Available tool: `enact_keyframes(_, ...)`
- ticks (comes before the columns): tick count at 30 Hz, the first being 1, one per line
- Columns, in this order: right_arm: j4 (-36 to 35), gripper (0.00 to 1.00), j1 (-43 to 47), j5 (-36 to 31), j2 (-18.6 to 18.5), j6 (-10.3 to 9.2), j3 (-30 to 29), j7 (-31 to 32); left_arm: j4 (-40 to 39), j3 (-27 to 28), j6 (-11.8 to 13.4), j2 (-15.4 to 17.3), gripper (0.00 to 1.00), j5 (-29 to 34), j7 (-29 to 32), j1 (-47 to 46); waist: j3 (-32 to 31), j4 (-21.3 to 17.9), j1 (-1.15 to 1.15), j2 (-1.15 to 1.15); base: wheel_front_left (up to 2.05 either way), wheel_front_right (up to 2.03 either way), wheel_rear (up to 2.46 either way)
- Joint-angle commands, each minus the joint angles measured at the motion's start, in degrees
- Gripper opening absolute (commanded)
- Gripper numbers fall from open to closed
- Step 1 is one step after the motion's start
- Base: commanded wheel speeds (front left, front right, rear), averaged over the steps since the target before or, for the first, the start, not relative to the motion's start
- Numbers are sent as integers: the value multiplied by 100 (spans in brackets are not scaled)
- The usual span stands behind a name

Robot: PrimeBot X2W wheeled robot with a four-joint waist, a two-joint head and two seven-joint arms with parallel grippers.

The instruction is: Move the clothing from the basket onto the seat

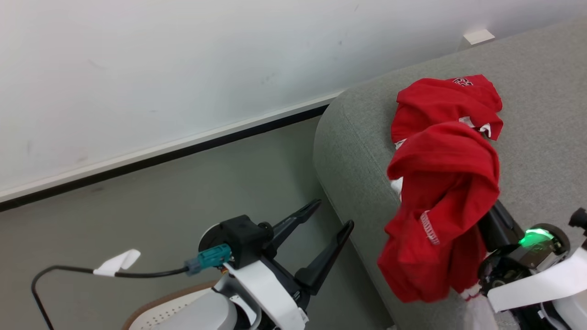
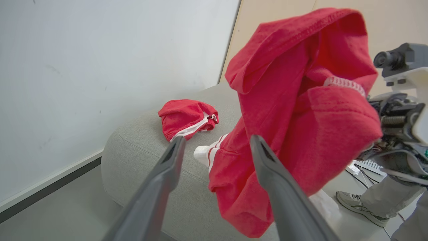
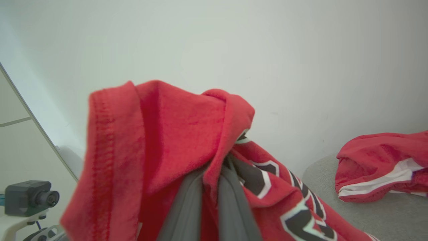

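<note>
Holding a red garment [image 1: 445, 183] over the edge of the seat [image 1: 357, 151], right of centre in the head view.
The right gripper [image 3: 214, 169] has its two fingers pressed together on a fold of this garment, which hangs down freely. A second red garment [image 1: 447, 98] lies crumpled on the seat, upper right. The left gripper [image 1: 334, 213], lower centre, has its fingers spread wide and carries nothing. A piece of the basket [image 1: 160, 314] shows at the bottom left.

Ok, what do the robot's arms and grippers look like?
The left gripper and right gripper each have two long dark fingers. The left wrist has a black block, teal connector, black cable with white tag. Both forearms are white; the right wrist shows a green light.
</note>
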Motion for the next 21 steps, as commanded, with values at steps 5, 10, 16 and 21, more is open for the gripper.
enact_keyframes(5,52,0,-187,-88,-244,-13,-406,-18,-51,-42,-18,69,100,126,65,-142,191,20,0,-1,0,0,0)
enact_keyframes(10,128,0,-382,-253,-526,-13,-838,26,-91,-101,-43,104,100,205,126,-228,394,60,0,-1,0,0,0)
enact_keyframes(16,324,0,-720,-721,-859,-13,-1607,384,-155,-112,-58,189,100,271,260,-402,791,89,0,-1,0,0,0)
enact_keyframes(21,529,0,-1057,-1071,-778,-13,-2179,784,-213,-112,-63,304,100,306,410,-543,1201,87,0,-1,0,0,0)
